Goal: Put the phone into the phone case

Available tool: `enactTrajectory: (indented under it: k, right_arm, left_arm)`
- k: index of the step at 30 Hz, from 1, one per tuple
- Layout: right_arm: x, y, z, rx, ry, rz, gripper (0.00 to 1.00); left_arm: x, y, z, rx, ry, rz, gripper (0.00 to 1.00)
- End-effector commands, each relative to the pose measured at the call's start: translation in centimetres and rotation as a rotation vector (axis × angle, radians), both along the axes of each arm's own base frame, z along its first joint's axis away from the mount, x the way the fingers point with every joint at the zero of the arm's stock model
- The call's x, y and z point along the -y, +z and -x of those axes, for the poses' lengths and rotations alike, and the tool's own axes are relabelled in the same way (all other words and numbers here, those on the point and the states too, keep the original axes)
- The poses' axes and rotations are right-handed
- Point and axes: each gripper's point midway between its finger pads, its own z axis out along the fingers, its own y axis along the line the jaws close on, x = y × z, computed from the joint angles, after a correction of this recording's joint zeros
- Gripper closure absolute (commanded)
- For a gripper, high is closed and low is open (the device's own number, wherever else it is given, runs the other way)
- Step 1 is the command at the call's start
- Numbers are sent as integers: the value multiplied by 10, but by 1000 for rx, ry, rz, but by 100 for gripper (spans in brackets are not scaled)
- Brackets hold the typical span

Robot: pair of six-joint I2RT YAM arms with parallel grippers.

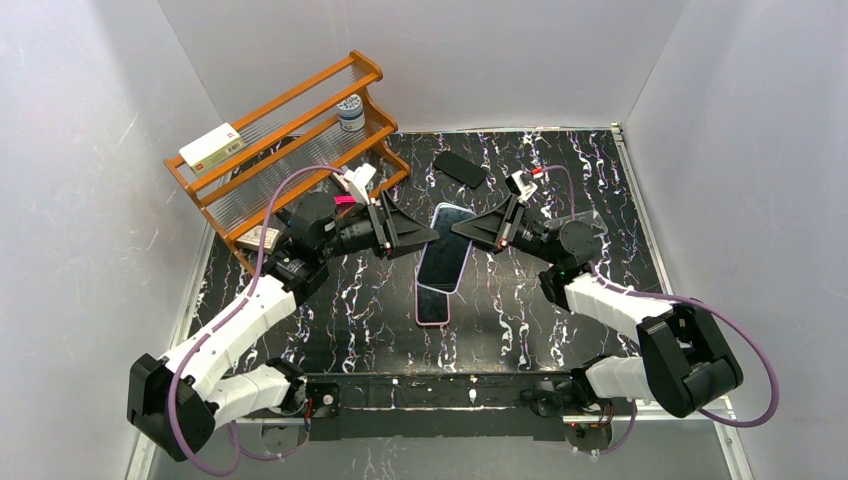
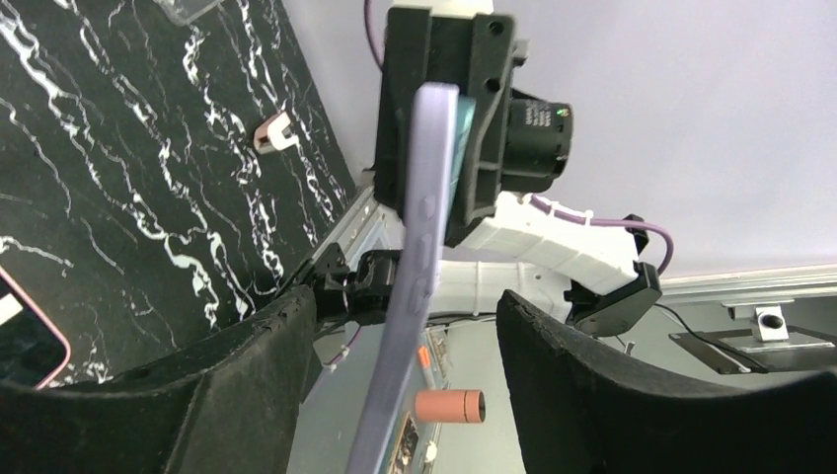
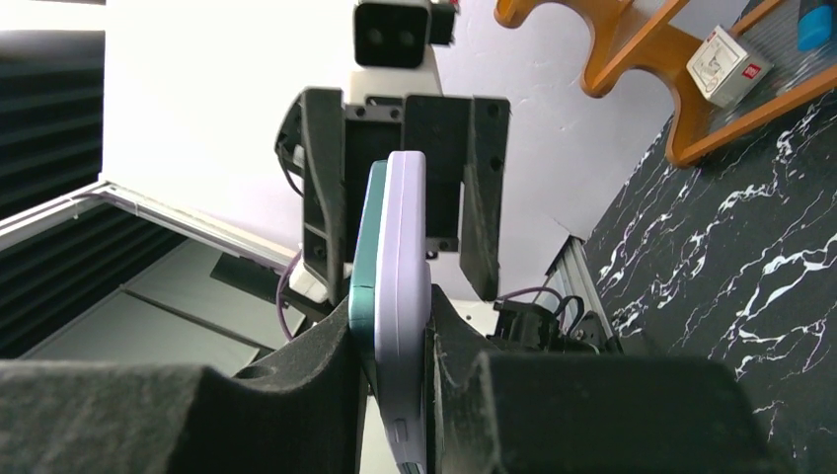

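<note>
Clamping a lavender phone case [image 3: 407, 296] edge-on, the right gripper [image 3: 395, 331] has its 2 fingers pressed tight on the case and on the teal phone [image 3: 363, 247] lying against it. Opposite, the left gripper [image 2: 405, 326] is spread wide, and the case passes between its fingers. Both meet above the black marble table [image 1: 520, 300], near a pink-edged phone [image 1: 432, 310] lying flat. A wooden rack [image 1: 290, 140] stands at the back left.

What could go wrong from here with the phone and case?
Only the right gripper clamps the phone and case, by one end, in mid-air; the left gripper is open. A slip would likely drop them onto the pink phone below.
The phone looks proud of the case; closing the left gripper may skew it.
</note>
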Motion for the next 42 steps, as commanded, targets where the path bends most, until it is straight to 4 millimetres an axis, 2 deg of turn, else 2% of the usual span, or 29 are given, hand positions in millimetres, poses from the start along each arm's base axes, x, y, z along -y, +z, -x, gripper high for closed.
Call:
enactTrajectory:
  k: [1, 4, 6, 10, 12, 15, 18, 21, 27, 33, 35, 38, 42]
  right_arm:
    - [8, 48, 0, 131, -41, -108, 85]
    - [6, 48, 0, 145, -39, -87, 85]
    - [5, 47, -1, 158, -39, -62, 84]
    - [1, 38, 3, 188, -18, 9, 80]
    - [2, 34, 9, 202, 0, 32, 73]
    - [5, 28, 20, 235, 19, 82, 51]
    - [10, 26, 31, 247, 30, 116, 36]
    - [14, 28, 39, 259, 45, 124, 31]
    - [18, 34, 48, 276, 75, 112, 44]
    - [21, 39, 49, 317, 65, 107, 40]
    - [21, 37, 49, 322, 64, 110, 43]
    - [23, 39, 51, 334, 72, 107, 56]
    - [24, 37, 47, 394, 31, 157, 88]
  left_arm:
    - [-2, -10, 14, -9, -48, 15, 35]
    - [2, -16, 19, -29, -97, 40, 36]
    - [5, -23, 19, -45, -122, 29, 42]
    - [8, -29, 20, -40, -145, 35, 71]
    - [7, -26, 21, 14, -145, 48, 85]
    - [-2, -12, 29, 220, -122, 68, 100]
    - [-8, -4, 37, 367, -136, 56, 100]
    - [-6, -12, 41, 391, -182, 39, 100]
    - [-3, -22, 41, 420, -218, 18, 100]
    - [-1, -34, 43, 441, -258, -4, 100]
    - [0, -39, 42, 430, -265, -11, 100]
    - [2, -44, 39, 415, -264, -21, 100]
    - [2, -58, 28, 379, -241, -89, 100]
